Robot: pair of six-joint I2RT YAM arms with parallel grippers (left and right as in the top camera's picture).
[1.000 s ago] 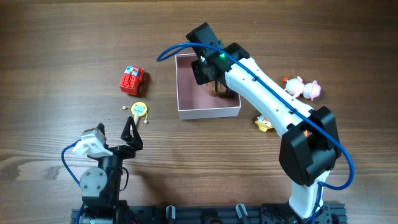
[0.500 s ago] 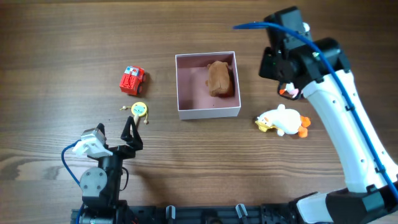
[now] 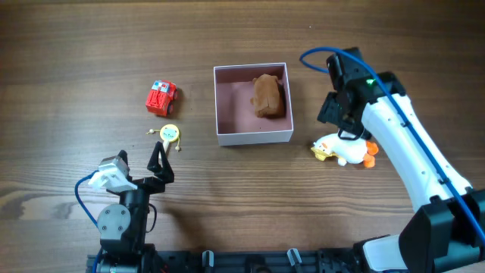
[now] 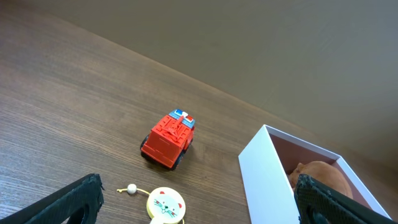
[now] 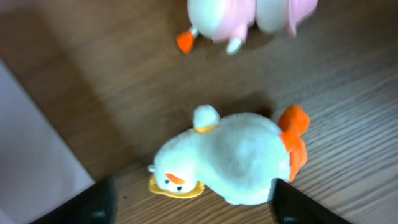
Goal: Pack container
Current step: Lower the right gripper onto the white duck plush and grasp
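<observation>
Square white-walled, pink-lined container (image 3: 255, 137) sits centrally on the wooden table (image 3: 76, 61), a brown plush toy (image 3: 267, 95) inside. We judge the white plush duck (image 5: 230, 158) soft and light, best pinched across its body; right pincer (image 5: 194, 202) hovers spread over it, left pincer (image 4: 199, 193) idle, spread.

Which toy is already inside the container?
The brown plush, lying on the pink floor of the container. The red truck, yellow cat disc and white duck all sit outside it.

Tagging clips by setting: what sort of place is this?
Likely a robot lab workbench: left arm and right arm mounted at the edge of a wood-grain table, with a red truck and white duck beside a container.
</observation>
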